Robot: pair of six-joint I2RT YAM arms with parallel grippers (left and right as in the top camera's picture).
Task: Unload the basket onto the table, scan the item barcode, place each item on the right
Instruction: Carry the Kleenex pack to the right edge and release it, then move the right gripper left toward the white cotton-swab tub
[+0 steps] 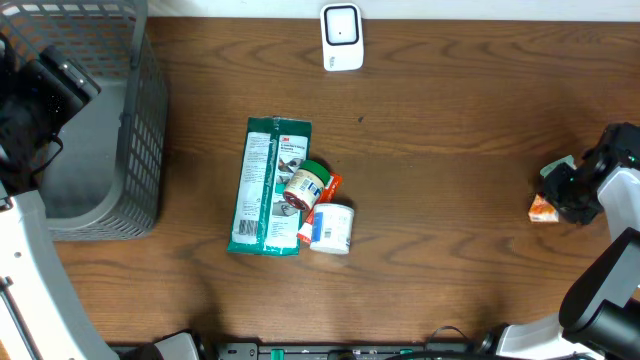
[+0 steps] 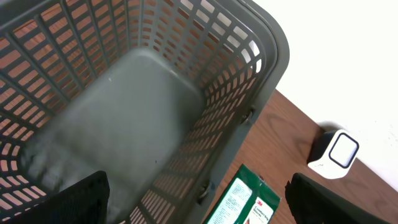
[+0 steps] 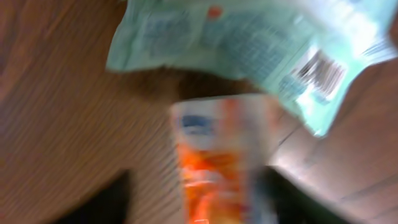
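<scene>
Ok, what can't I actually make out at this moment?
Right wrist view: motion blur leaves the barcode on the teal packet and the print on the orange packet unreadable; whether the right end effector grips anything is unclear.
Overhead view: the right arm hides most of both packets; the can and white tub cover the orange item in the pile.
Left wrist view: the bottom edge cuts off the green package.

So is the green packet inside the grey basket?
No, the green packet lies flat on the table beside the basket, outside it.
</scene>
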